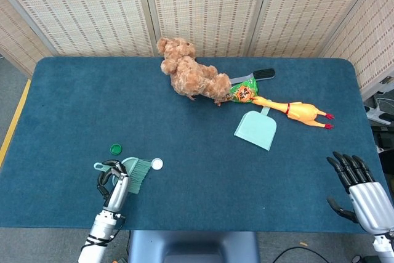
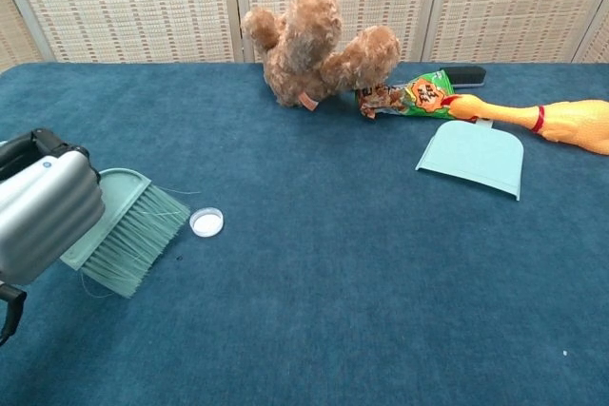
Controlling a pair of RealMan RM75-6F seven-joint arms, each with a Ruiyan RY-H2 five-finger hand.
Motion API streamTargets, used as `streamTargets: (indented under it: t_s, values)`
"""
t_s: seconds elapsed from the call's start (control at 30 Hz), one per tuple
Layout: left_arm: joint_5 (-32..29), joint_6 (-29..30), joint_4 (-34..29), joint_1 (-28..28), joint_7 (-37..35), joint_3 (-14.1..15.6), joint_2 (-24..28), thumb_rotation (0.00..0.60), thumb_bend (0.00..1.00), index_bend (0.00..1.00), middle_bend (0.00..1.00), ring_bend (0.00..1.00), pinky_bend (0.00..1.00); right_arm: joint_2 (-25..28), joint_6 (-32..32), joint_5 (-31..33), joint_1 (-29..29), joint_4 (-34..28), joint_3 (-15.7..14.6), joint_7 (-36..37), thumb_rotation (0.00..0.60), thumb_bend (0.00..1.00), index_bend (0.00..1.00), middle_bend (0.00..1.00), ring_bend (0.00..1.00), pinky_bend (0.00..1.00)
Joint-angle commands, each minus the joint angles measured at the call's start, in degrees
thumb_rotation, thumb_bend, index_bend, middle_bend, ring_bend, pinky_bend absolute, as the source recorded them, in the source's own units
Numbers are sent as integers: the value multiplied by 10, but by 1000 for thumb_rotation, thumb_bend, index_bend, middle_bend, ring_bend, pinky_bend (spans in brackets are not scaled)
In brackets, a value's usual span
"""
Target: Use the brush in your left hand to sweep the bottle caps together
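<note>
While the left hand [image 1: 117, 188] sits near the front-left edge of the blue table [image 1: 184, 201], its fingers are wrapped around the handle of the pale green brush [image 1: 136, 172]. Chest view: same hand [image 2: 43, 221] fills the left edge, brush [image 2: 128, 235] angled with bristles pointing right and down toward the cloth; whether the bristles touch the surface I cannot tell.

One white bottle cap [image 1: 157, 164] lies just beside the bristle tips, on their right; in the chest view that cap [image 2: 206, 222] sits open side up, very near the bristles but apart from them. A green bottle cap [image 1: 116, 149] lies on the table behind the hand, to the left of the brush; it shows only in the head view. The two caps are separated, with the brush between them.

Right hand [image 1: 364, 195] hovers above the front-right corner of the table, fingers spread and straight, holding nothing.

Far side of table: brown teddy bear [image 1: 188, 72] lying down, a snack packet [image 1: 243, 92] touching its lower end, a black object [image 1: 263, 74] just behind the packet. Yellow rubber chicken [image 1: 295, 111] stretches right from the packet. Pale green dustpan [image 1: 256, 129] lies just in front of the chicken, well apart from the brush.
</note>
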Motion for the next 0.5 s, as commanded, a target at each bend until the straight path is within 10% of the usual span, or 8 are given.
streamTargets:
  t_s: [0.03, 0.5]
  values:
    - [-6, 6, 30, 3, 27, -2, -16, 600, 490, 936, 1000, 791, 828, 0, -1, 2, 0, 1, 1, 1, 600, 197, 0, 0, 0, 0]
    - [-42, 14, 122, 1, 38, -20, -30, 600, 491, 936, 1000, 791, 828, -1, -6, 6, 0, -2, 1, -7, 600, 197, 0, 0, 0, 0]
